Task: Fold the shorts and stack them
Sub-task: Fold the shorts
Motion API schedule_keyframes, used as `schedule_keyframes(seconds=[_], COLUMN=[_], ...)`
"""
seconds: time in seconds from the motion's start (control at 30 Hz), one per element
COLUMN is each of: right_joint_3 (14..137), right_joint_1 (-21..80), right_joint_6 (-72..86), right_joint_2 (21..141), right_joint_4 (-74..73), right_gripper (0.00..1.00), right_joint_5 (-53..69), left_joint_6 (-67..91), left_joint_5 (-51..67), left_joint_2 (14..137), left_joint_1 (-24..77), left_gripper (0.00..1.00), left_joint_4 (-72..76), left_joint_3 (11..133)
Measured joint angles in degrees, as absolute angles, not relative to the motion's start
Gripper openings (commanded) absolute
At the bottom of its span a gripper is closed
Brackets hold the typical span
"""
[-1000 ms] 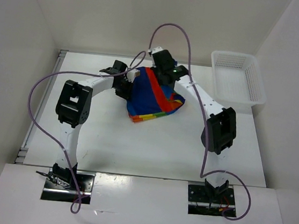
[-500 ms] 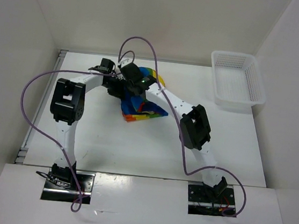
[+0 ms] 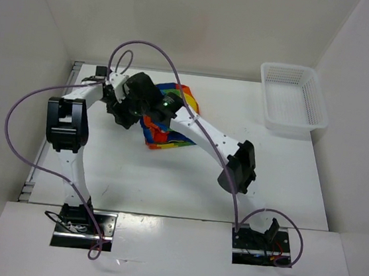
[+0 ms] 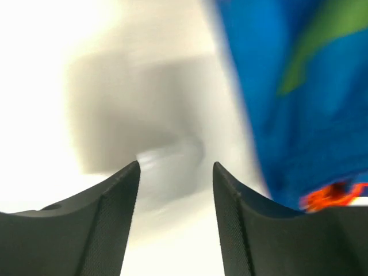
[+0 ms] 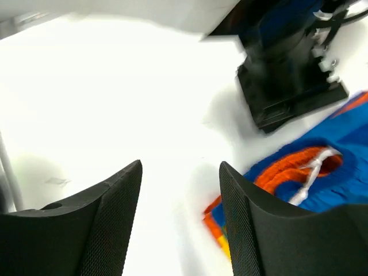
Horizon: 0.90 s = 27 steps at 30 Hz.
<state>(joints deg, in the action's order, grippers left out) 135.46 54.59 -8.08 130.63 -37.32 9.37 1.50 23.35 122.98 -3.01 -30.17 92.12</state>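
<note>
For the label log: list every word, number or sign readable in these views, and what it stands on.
None: no text can be read in any view.
The shorts show only coloured stripes, with no print or tag that can be read.
The basket is plain white.
Both wrist views are blurred.

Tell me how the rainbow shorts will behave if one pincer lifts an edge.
Likely floppy: the shorts lie crumpled in soft folds, so they should sag when lifted. Probably light, being thin cloth. Pushed, they would likely bunch rather than slide, and the white drawstring may dangle.
</note>
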Motion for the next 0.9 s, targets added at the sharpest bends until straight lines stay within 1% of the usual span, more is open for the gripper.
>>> schedule_keyframes(seconds=[0.07,0.13,0.17,0.2,0.27,0.3,0.33,0.37,0.47,0.57,0.63,0.67,0.7,0.73,0.77,0.8,0.83,0.9], right_joint_3=[132.4,125.3,121.5,117.6,110.4,107.3,103.8,100.7,91.6,85.0,82.9,82.3,81.9,81.9,82.0,82.0,82.2,82.7], right_joint_1=[55.6,54.9,53.9,52.4,47.8,45.3,42.6,39.8,34.9,34.8,35.8,36.1,36.4,36.5,36.4,36.2,35.9,35.6], right_joint_6=[-9.1,-9.6,-10.0,-10.5,-11.7,-12.4,-13.5,-14.6,-17.6,-19.4,-19.6,-19.5,-19.0,-18.5,-18.0,-17.4,-16.5,-15.4], right_joint_2=[127.4,122.3,119.7,117.3,113.5,112.4,111.7,111.6,111.8,111.8,111.8,111.8,111.8,111.9,112.0,112.4,113.0,114.8], right_joint_4=[-37.2,-36.5,-36.5,-35.8,-35.0,-34.1,-32.6,-31.4,-29.6,-29.5,-29.2,-28.7,-28.0,-27.2,-26.0,-24.8,-23.4,-21.6], right_gripper=[0.60,0.73,0.77,0.78,0.80,0.80,0.80,0.80,0.81,0.81,0.79,0.77,0.74,0.68,0.65,0.61,0.51,0.39], right_joint_5=[9.6,8.4,7.6,6.6,4.3,2.9,1.3,-0.2,-2.7,-2.1,-1.3,-1.0,-0.8,-0.8,-1.1,-1.5,-2.3,-3.9], left_joint_6=[1.5,1.5,1.5,1.4,1.3,1.3,1.2,1.2,1.2,1.1,0.9,0.8,0.5,0.5,0.4,0.5,0.3,0.3], left_joint_5=[21.5,19.9,19.2,18.9,19.0,19.2,19.6,20.0,21.2,21.5,20.7,20.1,19.3,18.6,17.9,17.3,16.6,15.8], left_joint_2=[121.8,120.0,119.0,117.9,115.7,115.0,114.6,114.3,115.8,119.5,122.4,123.9,125.5,126.7,127.8,128.7,129.6,130.8], left_joint_1=[-5.0,-6.5,-6.7,-6.6,-4.9,-3.6,-1.9,-0.1,4.9,8.5,9.3,9.2,9.0,8.8,8.5,8.3,8.1,7.7], left_gripper=[0.65,0.70,0.76,0.82,0.88,0.93,0.93,0.99,0.99,0.99,0.93,0.84,0.79,0.73,0.63,0.60,0.60,0.60], left_joint_4=[-31.4,-32.7,-33.2,-33.5,-33.8,-33.6,-33.0,-32.4,-31.6,-31.2,-31.0,-31.2,-31.4,-31.5,-31.6,-31.6,-31.7,-31.9], left_joint_3=[92.2,92.9,93.6,94.4,97.1,98.5,100.0,101.4,105.1,107.6,107.9,107.9,107.9,107.9,107.9,107.9,108.0,108.4])
